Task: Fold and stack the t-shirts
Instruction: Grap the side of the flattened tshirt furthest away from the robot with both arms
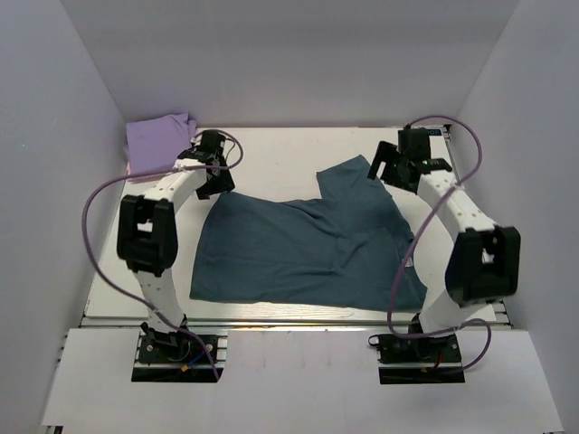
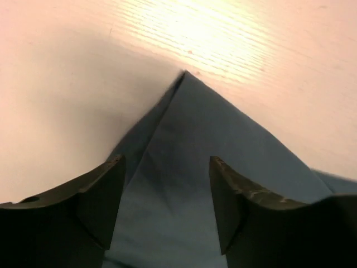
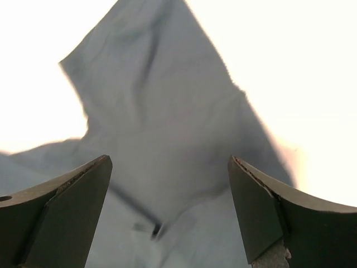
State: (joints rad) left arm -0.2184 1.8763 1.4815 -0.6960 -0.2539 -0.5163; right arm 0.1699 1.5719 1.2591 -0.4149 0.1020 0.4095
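Note:
The dark teal-blue t-shirt [image 1: 308, 249] lies spread on the white table [image 1: 289, 149], one sleeve pointing to the far right. The lavender t-shirt [image 1: 158, 140] sits folded at the far left corner; I cannot make out the pink one. My left gripper [image 1: 215, 185] hovers open over the teal shirt's far left corner [image 2: 189, 111], the jaws [image 2: 166, 195] straddling the cloth. My right gripper [image 1: 384, 167] is open above the far sleeve [image 3: 162, 111], its jaws [image 3: 170, 206] wide apart with cloth below.
White walls close in the table on the left, right and back. A metal rail [image 1: 289, 316] runs along the near edge by the arm bases. Purple cables [image 1: 95, 208] loop off both arms.

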